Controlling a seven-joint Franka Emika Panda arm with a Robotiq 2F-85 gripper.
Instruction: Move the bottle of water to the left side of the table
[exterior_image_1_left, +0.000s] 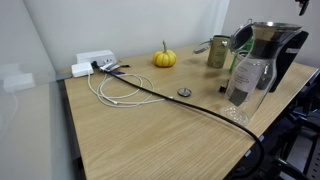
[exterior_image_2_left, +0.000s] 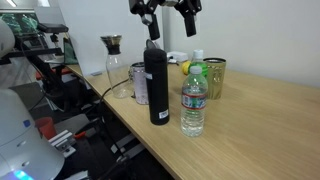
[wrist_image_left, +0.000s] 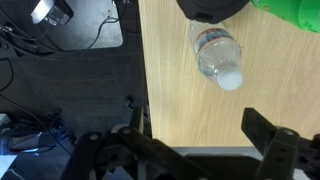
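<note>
Nearest the lens in an exterior view, the bottle (exterior_image_2_left: 193, 100) is seen upright at the near edge of the table (exterior_image_2_left: 270, 120), pale cap on, label band around its middle. It is placed just right of a taller black flask (exterior_image_2_left: 157, 85); a narrow gap appears between them. In the wrist view the bottle (wrist_image_left: 218, 55) is seen from above, cap toward the camera, close to the table (wrist_image_left: 170, 100) edge, with dark floor and cables to the left.

The gripper (exterior_image_2_left: 168, 22) is held high above the flask, fingers spread wide with nothing between them. The same is shown in the wrist view, where the gripper (wrist_image_left: 200, 150) is clear of the bottle.

Behind the bottle a green object (exterior_image_2_left: 197, 72) and an olive cup (exterior_image_2_left: 213, 75) are seen. Further left, a can (exterior_image_2_left: 140, 85) and a clear jug (exterior_image_2_left: 115, 65) with a funnel top are placed.

In an exterior view the jug (exterior_image_1_left: 255, 65), cup (exterior_image_1_left: 217, 52), pumpkin (exterior_image_1_left: 164, 58), white power strip (exterior_image_1_left: 95, 62), coiled white cable (exterior_image_1_left: 115, 88) and black cable (exterior_image_1_left: 190, 105) are spread over the table (exterior_image_1_left: 150, 130). Whether the bottle shows there cannot be told.
</note>
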